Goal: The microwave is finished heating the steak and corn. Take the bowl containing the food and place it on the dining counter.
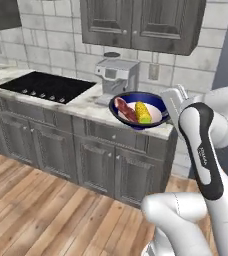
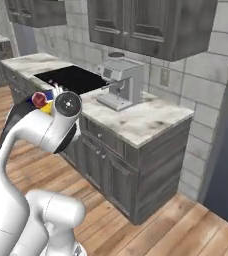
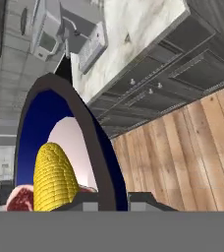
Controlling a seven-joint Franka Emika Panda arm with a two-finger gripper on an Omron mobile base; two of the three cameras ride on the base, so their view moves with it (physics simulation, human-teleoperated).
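The bowl [image 1: 138, 111] is hanging in the air in the left base view, carried at the end of the white arm, level with the edge of the grey cabinet run [image 1: 61, 145] and in front of the coffee machine [image 1: 117, 75]; it is tipping slightly toward the camera, its white inside facing up and forward. The steak [image 1: 124, 110] and the corn [image 1: 143, 112] are lying side by side in it, long axes roughly parallel and running from the far rim toward the near rim, the corn on the right. The gripper [image 1: 167, 106] is meeting the rim on the bowl's right side. In the right base view, the arm's wrist is covering most of the load; only a scrap of red, yellow and blue [image 2: 44, 102] is peeking out beside it, over the floor in front of the black cooktop [image 2: 71, 77]. In the hand view, the rim [image 3: 87, 133] is running edge-on up from between the two finger tips [image 3: 148, 199], which are pinching the bowl's wall, one inside and one outside. The corn [image 3: 55, 177] is standing lengthwise beside the inner finger, the steak [image 3: 20, 197] beyond it. The likely risk is that a single-edge pinch lets the bowl pivot or slip during travel, tipping the loose food out, since the corn can roll.
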